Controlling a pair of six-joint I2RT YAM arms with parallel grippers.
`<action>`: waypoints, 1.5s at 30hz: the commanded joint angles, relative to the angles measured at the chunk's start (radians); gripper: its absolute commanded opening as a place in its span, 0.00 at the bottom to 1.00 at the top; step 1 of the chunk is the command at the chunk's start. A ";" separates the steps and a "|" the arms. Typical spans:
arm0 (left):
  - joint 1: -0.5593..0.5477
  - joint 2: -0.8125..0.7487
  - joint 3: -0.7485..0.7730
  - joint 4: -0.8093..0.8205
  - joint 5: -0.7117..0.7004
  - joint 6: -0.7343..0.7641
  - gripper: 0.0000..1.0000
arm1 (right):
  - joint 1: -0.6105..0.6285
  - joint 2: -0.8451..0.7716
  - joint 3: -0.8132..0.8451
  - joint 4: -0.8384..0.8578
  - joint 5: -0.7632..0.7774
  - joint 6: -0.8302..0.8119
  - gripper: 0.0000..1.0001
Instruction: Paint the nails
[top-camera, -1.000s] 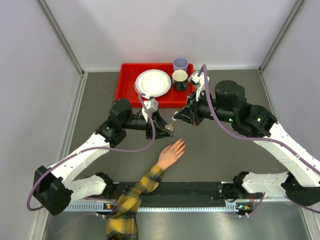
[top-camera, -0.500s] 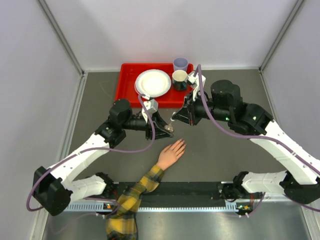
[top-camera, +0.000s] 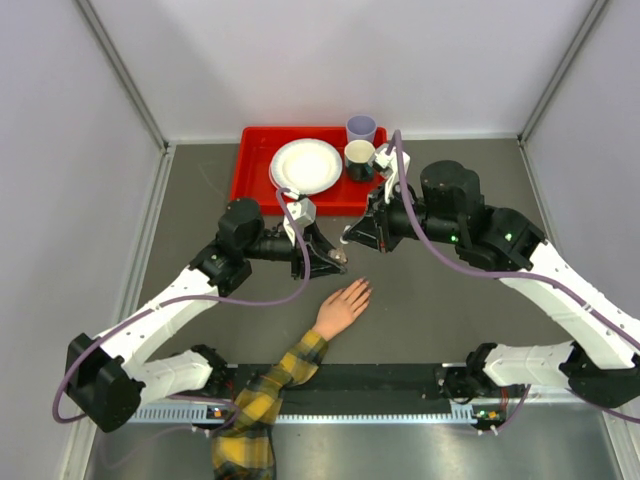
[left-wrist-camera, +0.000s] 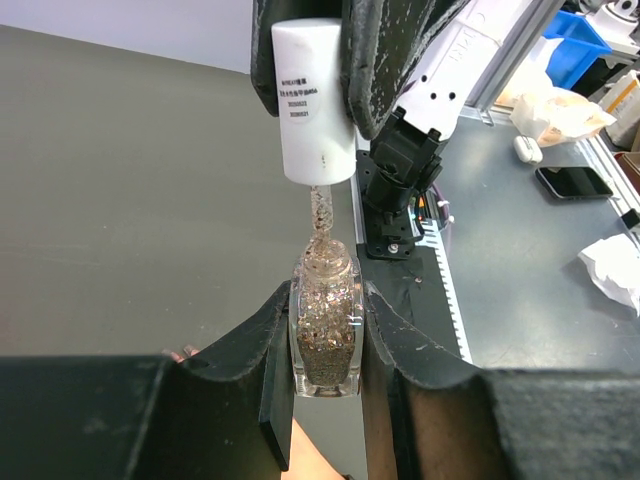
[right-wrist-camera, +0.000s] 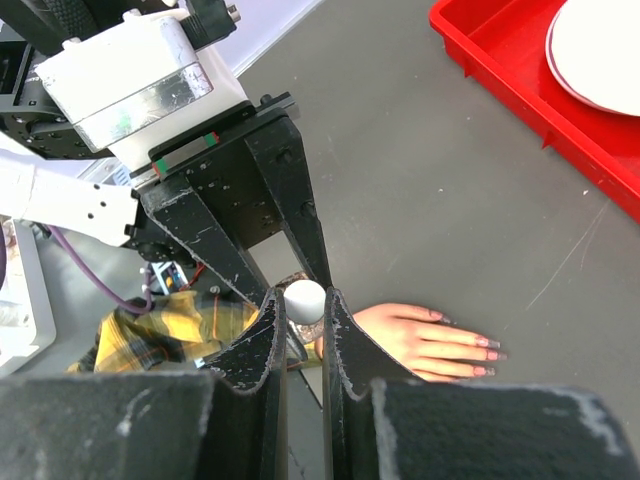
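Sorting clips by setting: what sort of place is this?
Probably a robotics lab cell, not a salon: white enclosure walls around a grey table, a mannequin hand standing in for a person, a cluttered bench beyond.

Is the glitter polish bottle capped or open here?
Open. The white cap, clamped in the right gripper, sits lifted above the bottle, its brush stem reaching down into the neck.

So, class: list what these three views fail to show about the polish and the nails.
- Top view: nails too small to tell painted from bare.
- Left wrist: brush tip sunk in the bottle; cap print too small to read; mannequin hand mostly behind the left gripper.
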 joint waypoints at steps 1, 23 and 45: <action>-0.002 -0.023 0.010 0.021 0.001 0.022 0.00 | 0.018 -0.010 0.001 0.029 -0.013 0.002 0.00; -0.002 -0.038 0.010 0.005 -0.009 0.036 0.00 | 0.036 0.016 -0.042 0.036 -0.013 0.004 0.00; -0.004 -0.149 -0.052 0.051 -0.376 0.045 0.00 | 0.119 0.056 -0.142 0.113 0.184 0.146 0.00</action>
